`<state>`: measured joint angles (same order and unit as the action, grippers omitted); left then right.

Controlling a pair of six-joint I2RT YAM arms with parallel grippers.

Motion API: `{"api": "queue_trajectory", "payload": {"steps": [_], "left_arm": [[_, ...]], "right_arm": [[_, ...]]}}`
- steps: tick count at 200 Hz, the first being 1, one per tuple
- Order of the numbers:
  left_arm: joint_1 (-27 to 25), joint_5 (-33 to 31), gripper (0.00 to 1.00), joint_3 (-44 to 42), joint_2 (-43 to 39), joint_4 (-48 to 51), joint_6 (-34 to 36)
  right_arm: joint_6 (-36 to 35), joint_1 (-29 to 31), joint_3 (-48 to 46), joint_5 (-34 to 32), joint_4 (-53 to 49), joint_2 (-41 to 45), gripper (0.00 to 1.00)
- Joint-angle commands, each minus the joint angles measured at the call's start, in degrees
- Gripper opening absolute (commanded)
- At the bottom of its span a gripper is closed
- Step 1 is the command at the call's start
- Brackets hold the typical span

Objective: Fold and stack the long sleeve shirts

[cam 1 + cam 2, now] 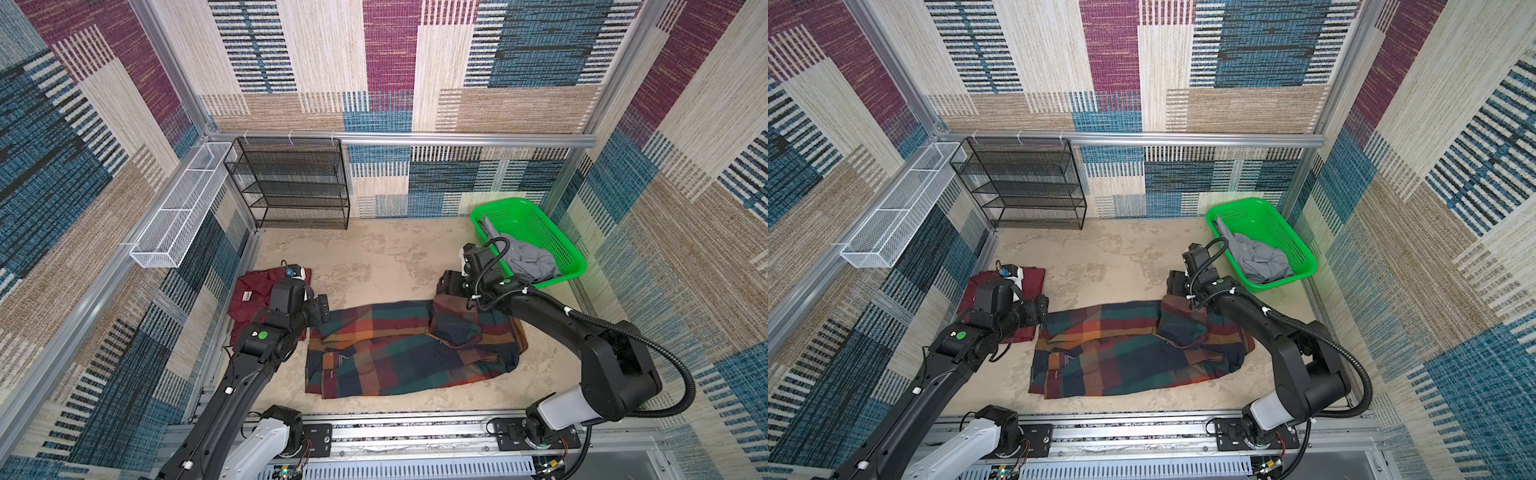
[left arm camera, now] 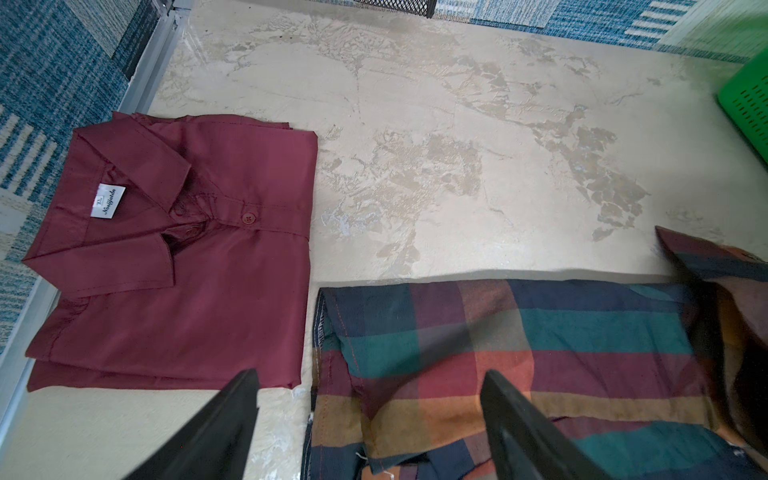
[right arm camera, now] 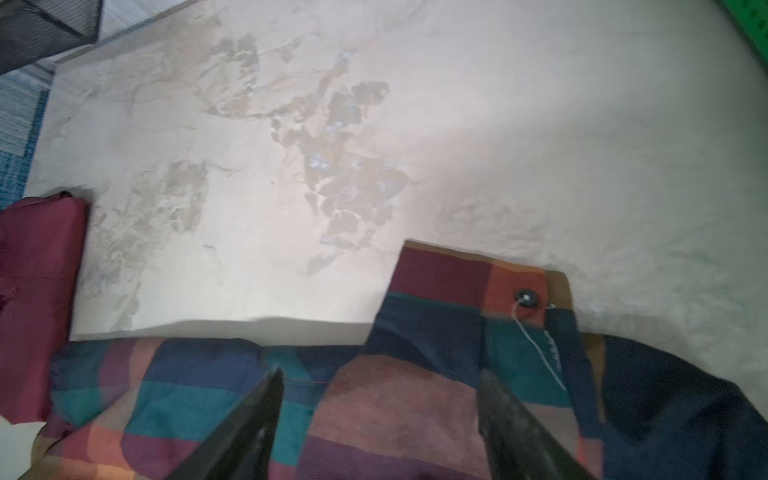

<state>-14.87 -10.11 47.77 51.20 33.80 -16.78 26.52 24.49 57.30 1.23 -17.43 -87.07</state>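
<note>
A large plaid shirt [image 1: 415,353] [image 1: 1133,357] lies spread across the middle of the table, one sleeve folded over its right part. To its left a maroon shirt [image 1: 249,299] [image 2: 187,270] lies folded, collar and white label up. A crumpled grey shirt [image 1: 528,257] [image 1: 1262,259] sits in the green basket. My left gripper [image 2: 370,374] [image 1: 321,311] hangs open over the plaid shirt's left edge, holding nothing. Above the folded sleeve's cuff at the shirt's back edge, a little right of its middle, my right gripper [image 3: 380,374] [image 1: 446,284] is open and empty.
The green basket [image 1: 559,235] stands at the back right. A black mesh rack [image 1: 291,183] stands against the back wall. A white wire basket [image 1: 178,216] hangs on the left wall. Bare table shows behind the plaid shirt. The arms' rail [image 1: 415,432] runs along the front.
</note>
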Motion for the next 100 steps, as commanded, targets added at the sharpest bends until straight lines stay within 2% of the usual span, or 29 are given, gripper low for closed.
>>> {"api": "queue_trajectory", "payload": {"steps": [1, 23, 34, 61, 69, 100], "left_arm": [[0.20, 0.18, 0.87, 0.34, -0.56, -0.84, 0.43], [0.28, -0.03, 0.87, 0.00, -1.10, -0.93, 0.69], [0.40, -0.09, 0.87, 0.09, -1.11, -0.81, 0.78], [0.37, -0.01, 0.87, 0.11, -1.24, -0.58, 0.78], [0.37, -0.07, 0.87, 0.13, -1.34, -0.58, 0.95], [0.37, -1.45, 0.87, 0.09, -1.61, -0.46, 2.42]], "right_arm": [[0.33, 0.03, -0.04, -2.73, -2.78, -3.20, 0.82], [0.02, 0.05, -0.41, -2.60, -1.69, -7.09, 0.82], [-0.15, 0.03, -0.12, -2.69, -1.41, -8.76, 0.78], [-0.20, 0.03, -0.83, -2.04, 0.82, -10.88, 0.57], [-0.24, 0.03, -0.95, -1.98, 1.06, -11.59, 0.47], [-0.16, 0.10, -1.83, -1.91, 1.87, -10.09, 0.16]]}}
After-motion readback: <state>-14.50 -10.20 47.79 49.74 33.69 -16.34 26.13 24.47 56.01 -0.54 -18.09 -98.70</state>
